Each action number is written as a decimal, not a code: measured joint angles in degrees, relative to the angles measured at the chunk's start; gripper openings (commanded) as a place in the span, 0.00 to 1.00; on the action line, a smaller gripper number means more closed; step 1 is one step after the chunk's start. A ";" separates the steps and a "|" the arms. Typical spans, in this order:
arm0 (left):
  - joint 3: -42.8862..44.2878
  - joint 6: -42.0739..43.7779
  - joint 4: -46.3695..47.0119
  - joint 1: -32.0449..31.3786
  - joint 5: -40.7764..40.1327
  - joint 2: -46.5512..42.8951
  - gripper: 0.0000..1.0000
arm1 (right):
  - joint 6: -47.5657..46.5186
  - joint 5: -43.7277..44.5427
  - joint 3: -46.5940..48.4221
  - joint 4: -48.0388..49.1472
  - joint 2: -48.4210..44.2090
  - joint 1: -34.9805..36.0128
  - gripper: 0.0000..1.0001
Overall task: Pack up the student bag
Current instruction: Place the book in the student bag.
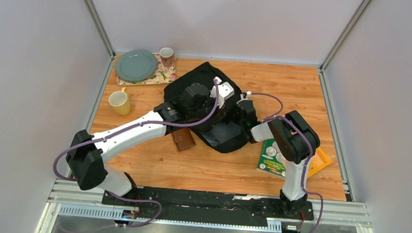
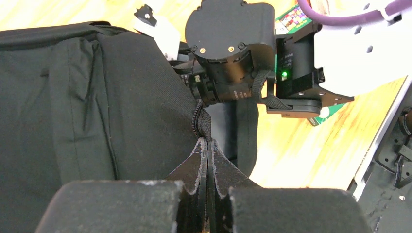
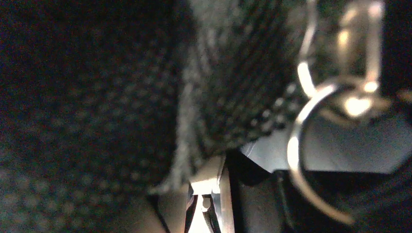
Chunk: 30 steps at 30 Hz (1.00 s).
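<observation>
The student bag (image 1: 220, 133) is a large black fabric backpack lying in the middle of the wooden table. My left gripper (image 1: 228, 97) reaches over it and is shut on the bag's zipper edge; in the left wrist view the fingertips (image 2: 208, 141) pinch a fold of black fabric (image 2: 73, 111) beside the zip. My right gripper (image 1: 243, 109) is against the bag's right side. In the right wrist view its fingers (image 3: 209, 177) are nearly together on an edge of the mesh fabric (image 3: 97, 97), with a metal ring (image 3: 297, 145) beside them.
A brown wallet (image 1: 182, 139) lies at the bag's near left. A green book (image 1: 271, 155) and an orange item (image 1: 320, 162) lie under the right arm. A yellow mug (image 1: 119, 102), a green plate (image 1: 136, 64) and a pink mug (image 1: 166, 54) stand at the far left.
</observation>
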 measured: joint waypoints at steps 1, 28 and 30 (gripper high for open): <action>-0.26 0.00 -0.17 0.02 0.15 0.00 0.00 | 0.04 0.50 0.02 0.09 0.00 0.02 0.41; -3.76 -3.96 1.16 2.71 6.73 0.61 0.01 | -20.24 28.72 -11.19 -56.83 -53.62 -2.45 0.70; -1.66 -4.09 0.33 2.51 9.99 3.32 0.24 | -21.18 30.45 -12.07 -59.67 -56.39 -2.89 0.71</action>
